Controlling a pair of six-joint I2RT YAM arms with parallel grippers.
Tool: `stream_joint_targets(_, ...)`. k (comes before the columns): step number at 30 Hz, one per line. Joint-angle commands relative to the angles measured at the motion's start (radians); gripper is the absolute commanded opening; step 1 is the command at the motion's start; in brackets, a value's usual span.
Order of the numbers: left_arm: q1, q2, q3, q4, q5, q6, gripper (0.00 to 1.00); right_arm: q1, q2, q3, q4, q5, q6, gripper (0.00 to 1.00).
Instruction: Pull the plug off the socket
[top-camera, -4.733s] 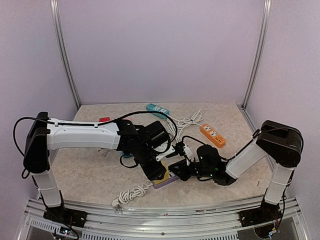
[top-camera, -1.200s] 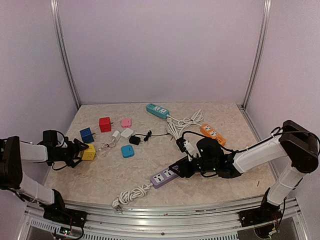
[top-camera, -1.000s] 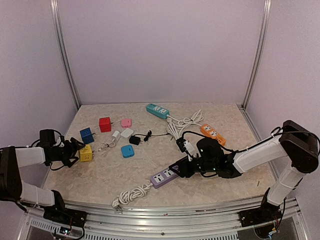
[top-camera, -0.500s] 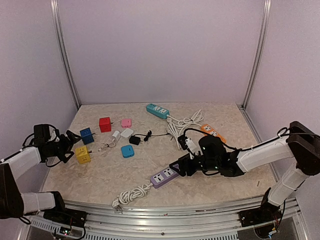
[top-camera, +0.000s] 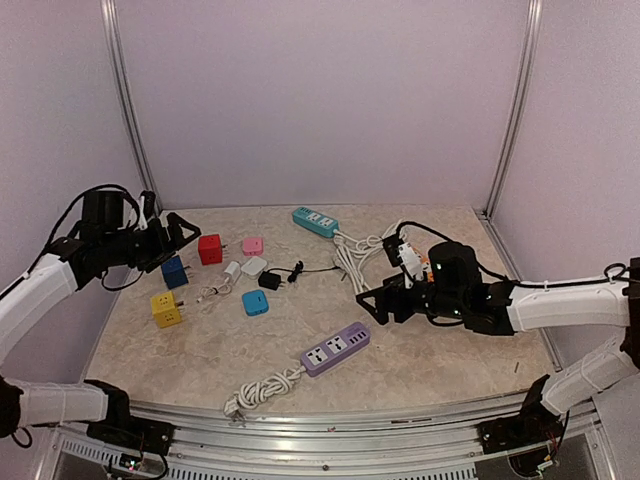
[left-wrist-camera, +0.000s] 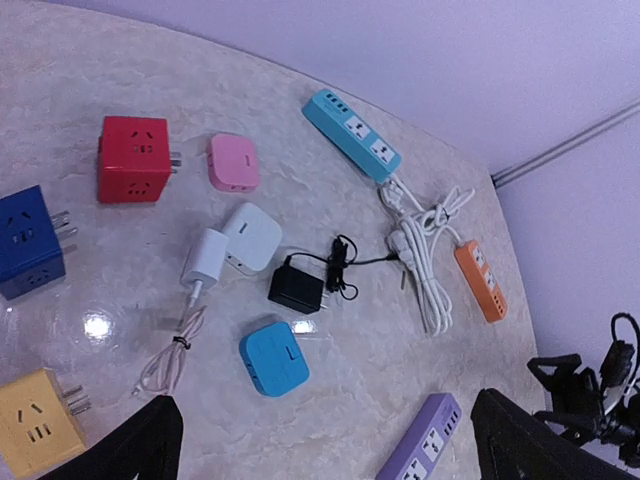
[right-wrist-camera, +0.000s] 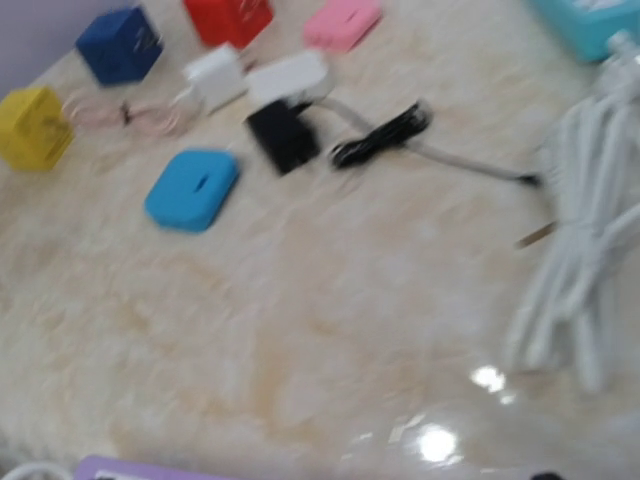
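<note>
Top view with both wrist views. The yellow plug (top-camera: 165, 308) is seen lying on the table (top-camera: 450, 370) at the left. It is well apart from the purple strip (top-camera: 337, 349) and is not seated in it. The strip is laid at an angle near the front edge, and its white cord (top-camera: 262, 388) is coiled beside it toward the front left.

The left gripper (top-camera: 170, 230) is held above the left rear of the table, over the blue cube (top-camera: 174, 271). Its fingers (left-wrist-camera: 140, 450) are shown spread wide in the left wrist view, and nothing is gripped between them.

The right gripper (top-camera: 370, 305) is raised above the table behind the purple strip and is not in contact with it. Its jaws are seen parted in the top view and nothing is held. In the blurred right wrist view the fingers are almost wholly out of frame.

Near the yellow plug are grouped the blue cube, a red cube (top-camera: 209, 248), a pink adapter (top-camera: 252, 245), two white chargers (top-camera: 245, 267), a black adapter (top-camera: 270, 281) and a light-blue adapter (top-camera: 255, 302). A teal strip (top-camera: 315, 221) is placed at the rear. An orange strip (left-wrist-camera: 478, 280) is placed to the right, and a bundle of white cable (top-camera: 360, 250) is laid between the two.
</note>
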Motion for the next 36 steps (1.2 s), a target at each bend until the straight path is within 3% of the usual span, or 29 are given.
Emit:
stream_joint_targets(1,-0.236,0.088,0.114,-0.09,-0.092,0.166,0.99,-0.041,-0.079,0.005,-0.091,0.023,-0.034,0.9)
stream_joint_targets(5,-0.448,0.253,0.211,-0.233,-0.135,0.277,0.99,-0.076,-0.139,-0.019,-0.119,0.021,-0.038,0.92)
stream_joint_targets(10,-0.636,0.361,0.228,-0.328,-0.142,0.329,0.99,-0.097,-0.192,-0.063,-0.133,0.03,-0.033,0.92)
stream_joint_targets(16,-0.781,0.503,0.247,-0.37,-0.235,0.349,0.98,-0.124,-0.232,-0.085,-0.15,0.037,-0.034,0.93)
stream_joint_targets(24,-0.871,0.682,0.344,-0.399,-0.342,0.373,0.85,-0.154,-0.274,-0.098,-0.157,0.038,-0.027,0.95)
stream_joint_targets(36,-0.91,0.847,0.408,-0.372,-0.269,0.404,0.5,-0.164,-0.294,-0.108,-0.166,0.042,-0.028,0.96)
